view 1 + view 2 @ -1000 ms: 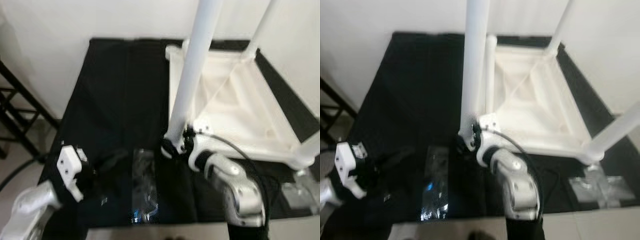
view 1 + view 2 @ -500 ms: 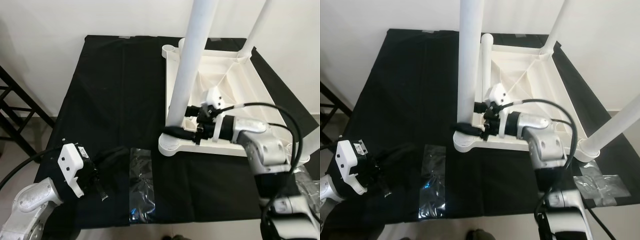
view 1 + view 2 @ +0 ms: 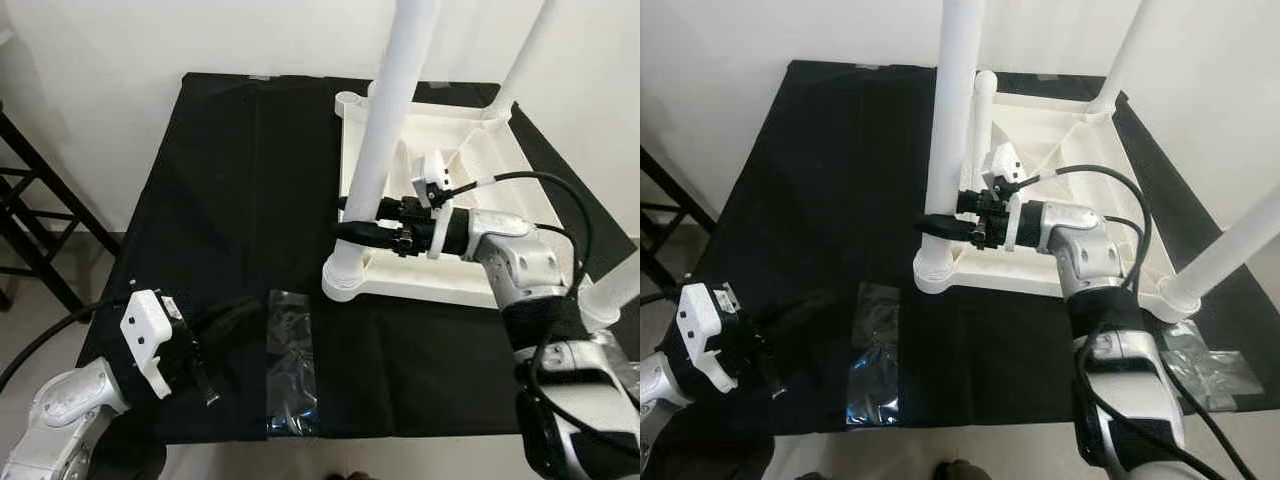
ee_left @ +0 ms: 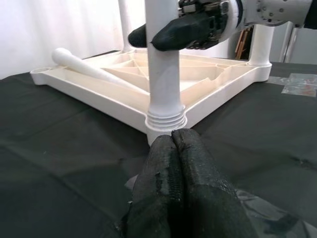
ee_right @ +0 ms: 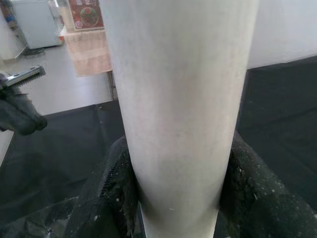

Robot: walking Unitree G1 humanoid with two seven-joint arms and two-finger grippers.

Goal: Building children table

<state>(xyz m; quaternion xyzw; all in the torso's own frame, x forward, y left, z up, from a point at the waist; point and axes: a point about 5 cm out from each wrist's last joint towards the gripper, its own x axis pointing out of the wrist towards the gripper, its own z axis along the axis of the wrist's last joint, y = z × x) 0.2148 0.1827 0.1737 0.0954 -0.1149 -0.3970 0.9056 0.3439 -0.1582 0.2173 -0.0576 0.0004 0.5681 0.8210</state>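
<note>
My right gripper (image 3: 362, 228) is clamped around the near-corner leg (image 3: 385, 140), standing in the upturned white tabletop (image 3: 470, 170) on black cloth (image 3: 230, 200). Left gripper (image 3: 222, 322) rests pinched closed, holding nothing. Three legs look fitted; one lies loose (image 4: 81, 62), its far corner socket empty, I judge.

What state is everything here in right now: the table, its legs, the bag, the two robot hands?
White plastic children's table: upside down on the black cloth.
Near white table leg: upright in its corner socket, gripped.
Loose white leg: lying inside the upturned top.
Clear plastic bag: flat, crumpled.
Right gripper: jaws clamped around the near leg.
Left gripper: jaws shut, empty.
</note>
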